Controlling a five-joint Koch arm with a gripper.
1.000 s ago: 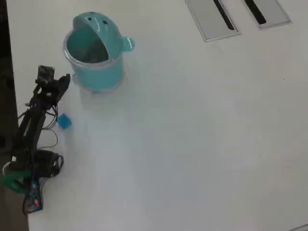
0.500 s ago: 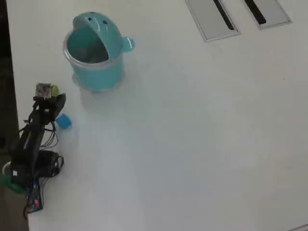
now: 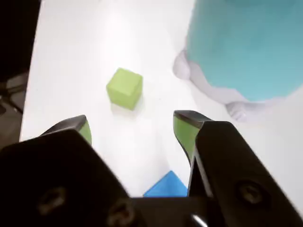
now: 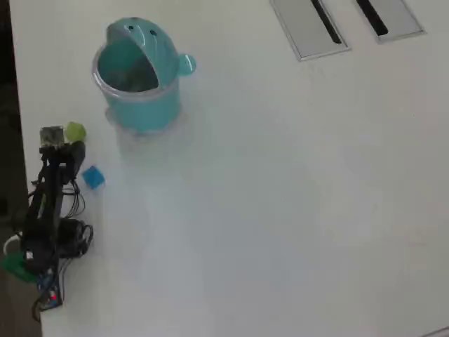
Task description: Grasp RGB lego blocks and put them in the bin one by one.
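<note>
In the wrist view my gripper [image 3: 132, 126] is open, its two green-padded fingers wide apart over bare white table. A yellowish-green lego block [image 3: 124, 88] lies just beyond the fingertips, untouched. A blue lego block [image 3: 166, 185] peeks out under the gripper body. The teal bin [image 3: 246, 47] fills the upper right. In the overhead view the gripper [image 4: 62, 145] sits beside the green block [image 4: 75, 131], the blue block [image 4: 92, 177] lies to the arm's right, and the bin [image 4: 140, 109] stands further up with its lid tipped open. No red block is in view.
Two flat grey slotted plates [image 4: 309, 28] [image 4: 389, 17] lie at the top right of the overhead view. The table's left edge [image 4: 10, 140] runs close to the arm, with dark floor beyond. Cables and the arm's base [image 4: 42, 246] sit at the lower left.
The arm has drawn back from beside the bin, toward the left edge in the overhead view. The green block, earlier hidden under the gripper, now shows next to its tip.
</note>
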